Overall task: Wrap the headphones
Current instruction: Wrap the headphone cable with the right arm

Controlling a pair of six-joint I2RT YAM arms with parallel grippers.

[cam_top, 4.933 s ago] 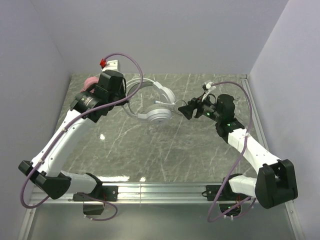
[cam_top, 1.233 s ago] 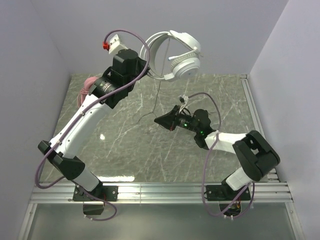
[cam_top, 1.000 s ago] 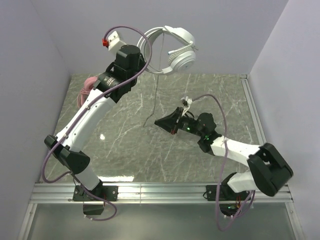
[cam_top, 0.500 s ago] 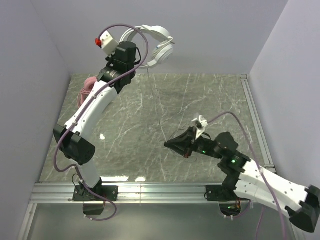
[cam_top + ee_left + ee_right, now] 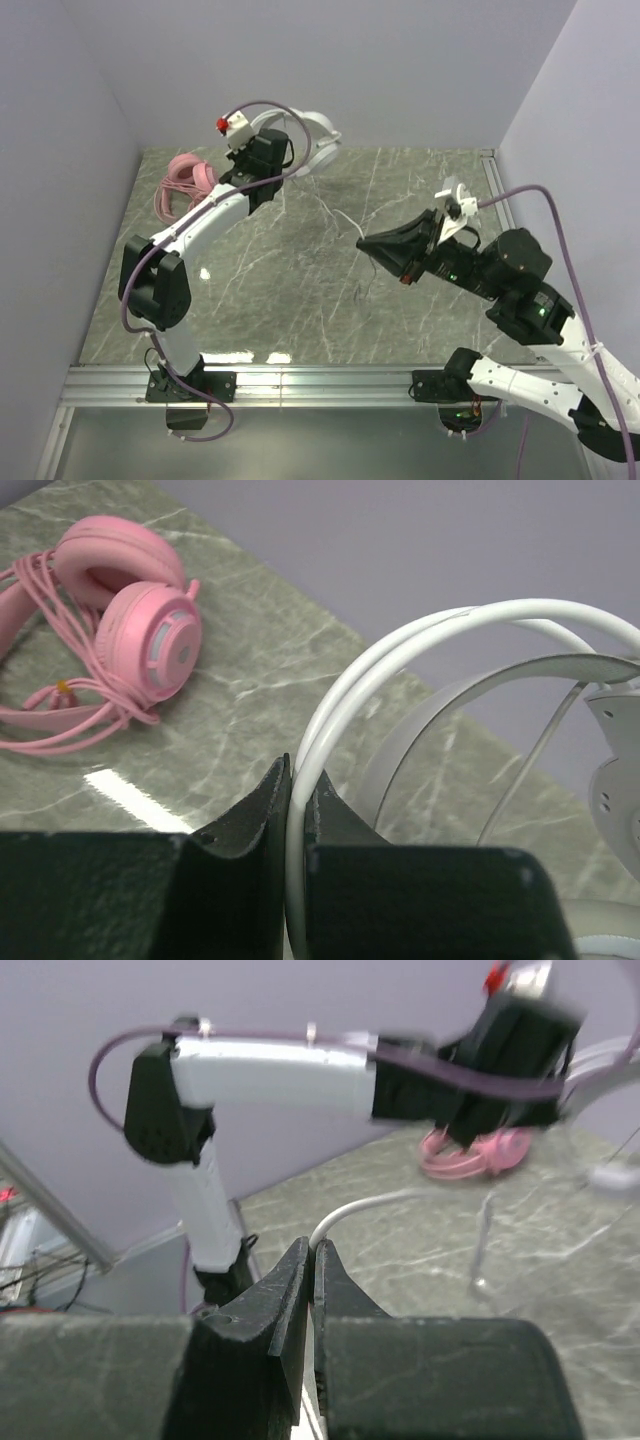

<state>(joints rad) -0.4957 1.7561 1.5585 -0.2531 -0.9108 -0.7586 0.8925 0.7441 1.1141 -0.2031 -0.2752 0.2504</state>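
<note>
A white headset point(image 5: 315, 140) hangs raised at the back of the tabletop point(image 5: 280, 300), its headband clamped between the left fingers point(image 5: 258, 815). Its thin cable point(image 5: 345, 1208) runs forward to the right fingers point(image 5: 272, 1300), which are pinched together on it. A pink headset point(image 5: 185, 180) with a coiled cable lies in the back-left corner.

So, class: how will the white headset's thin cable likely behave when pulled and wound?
Probably floppy: the thin cable curves loosely away from the right fingers. Likely light: a narrow pinch holds it. The white headset looks stiffer, its band holding an arch in the left fingers.
</note>
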